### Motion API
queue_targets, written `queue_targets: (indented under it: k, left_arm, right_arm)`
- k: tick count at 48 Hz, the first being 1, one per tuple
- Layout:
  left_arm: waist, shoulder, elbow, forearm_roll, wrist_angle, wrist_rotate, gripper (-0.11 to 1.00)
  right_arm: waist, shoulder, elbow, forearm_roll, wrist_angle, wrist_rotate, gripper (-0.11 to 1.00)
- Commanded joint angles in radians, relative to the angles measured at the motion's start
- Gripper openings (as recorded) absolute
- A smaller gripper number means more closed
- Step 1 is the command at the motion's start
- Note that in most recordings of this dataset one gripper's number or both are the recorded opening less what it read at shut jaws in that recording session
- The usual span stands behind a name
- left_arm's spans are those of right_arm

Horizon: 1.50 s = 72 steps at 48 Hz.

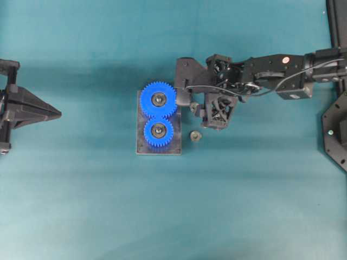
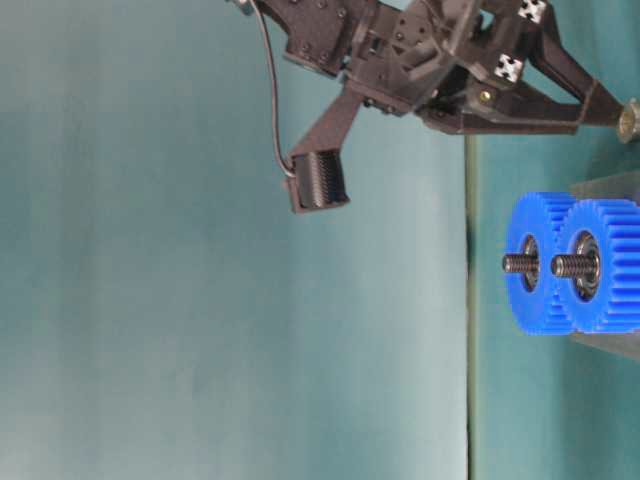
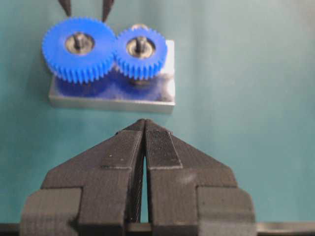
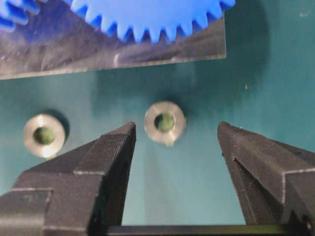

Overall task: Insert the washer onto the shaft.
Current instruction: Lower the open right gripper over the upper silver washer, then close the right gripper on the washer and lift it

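Teal table (image 1: 81,206), a single work area, two arms facing each other across it. Right arm (image 1: 282,73) reaches in from the right of the overhead view toward the middle; left arm sits parked at the left edge, well apart from the work. Metal base plate (image 1: 142,149) lies mid-table and carries two meshed blue gears, the larger gear (image 1: 159,100) and the smaller gear (image 1: 158,133), each on its own threaded shaft (image 2: 520,264) that pokes up bare above the gear hub (no washer seen on either shaft in the table-level view). Right gripper (image 4: 174,147) hangs just beside the plate with its jaws spread wide and nothing between them; the nearer washer (image 4: 165,122) lies flat on the table just beyond the gap between the jaws, untouched. A second washer (image 4: 44,135) lies flat on the table a little way off, beside the same plate edge. Left gripper (image 3: 144,132) is pinched together on nothing, pointed at the plate from a distance. Progress, judged: early. Washer not yet picked up. Left to do: lower and close on the washer, lift, carry over a shaft, line the hole up and drop it on.
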State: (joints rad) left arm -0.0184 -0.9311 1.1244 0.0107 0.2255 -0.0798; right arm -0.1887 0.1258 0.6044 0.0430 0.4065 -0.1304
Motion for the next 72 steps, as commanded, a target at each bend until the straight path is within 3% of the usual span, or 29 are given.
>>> queue_targets:
  k: [1,38,47,55,63,72]
  left_arm:
    - [0.000,0.003,-0.011,0.003,-0.006,-0.003,0.01]
    - [0.000,0.006,-0.005,0.003,-0.002,-0.005,0.01]
    - [0.000,0.006,-0.005,0.003,-0.002,-0.005,0.01]
    - [0.000,0.008,-0.003,0.003,-0.002,-0.006,0.01]
    - [0.000,0.008,-0.003,0.003,-0.002,-0.006,0.01]
    - [-0.002,0.006,-0.002,0.003,-0.003,-0.006,0.01]
  right_arm:
    - [-0.002,-0.003,-0.023,0.002,-0.006,-0.008,0.72]
    - [0.014,0.051,-0.026,0.002,-0.003,0.005,0.69]
    - [0.025,0.061,-0.028,0.005,0.000,0.014,0.55]
    - [0.023,0.069,-0.029,0.003,0.028,0.044,0.32]
    - [0.018,0.069,-0.043,0.002,0.054,0.091,0.32]
    - [0.025,0.032,-0.087,0.002,0.087,0.097,0.32]
